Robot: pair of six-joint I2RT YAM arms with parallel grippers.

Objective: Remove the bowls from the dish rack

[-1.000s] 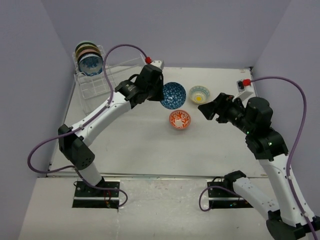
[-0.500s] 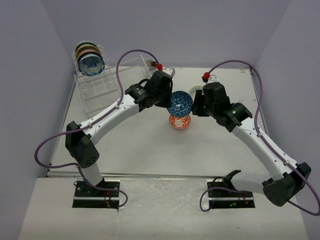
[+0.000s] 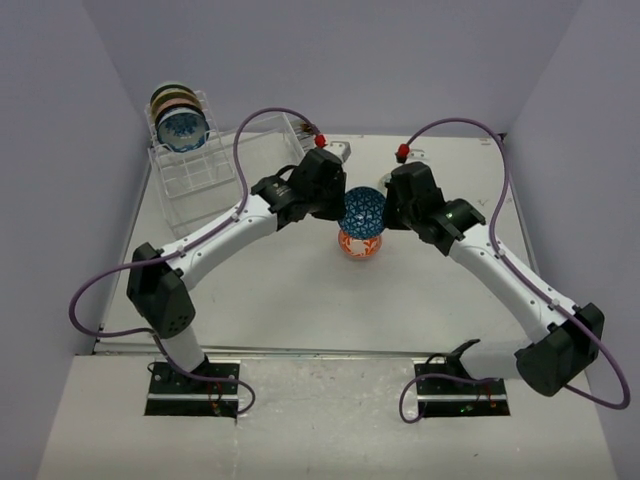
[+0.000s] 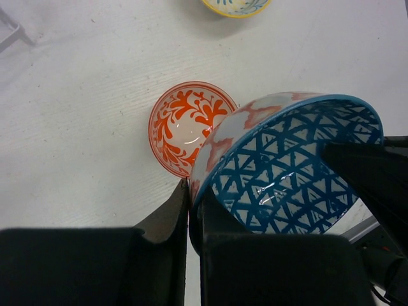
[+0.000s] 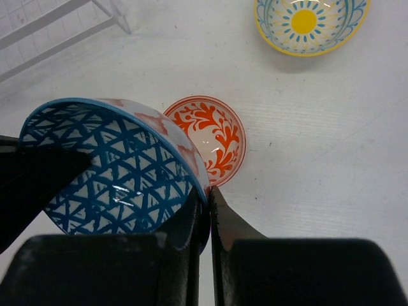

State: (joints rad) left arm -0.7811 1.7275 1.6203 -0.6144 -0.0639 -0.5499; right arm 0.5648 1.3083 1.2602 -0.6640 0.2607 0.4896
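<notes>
Both left hand [image 4: 193, 207] and right hand [image 5: 209, 207] are clenched on one dark blue triangle-patterned ceramic bowl [image 3: 362, 208], held over an orange-red floral bowl [image 4: 182, 127].

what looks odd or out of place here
The blue bowl hangs tilted in mid-air, its rim pinched by both the left gripper and right gripper, over the orange bowl. Nothing looks spilled or broken.

1. Your top camera looks down from high behind the near edge, covering the whole counter [image 3: 280, 290].
2. Your left wrist camera sits close, looking steeply down at the orange-red bowl [image 4: 185, 127].
3. Your right wrist camera looks down from the opposite side; all three views share that bowl and the blue-patterned bowl [image 5: 108, 172].
</notes>
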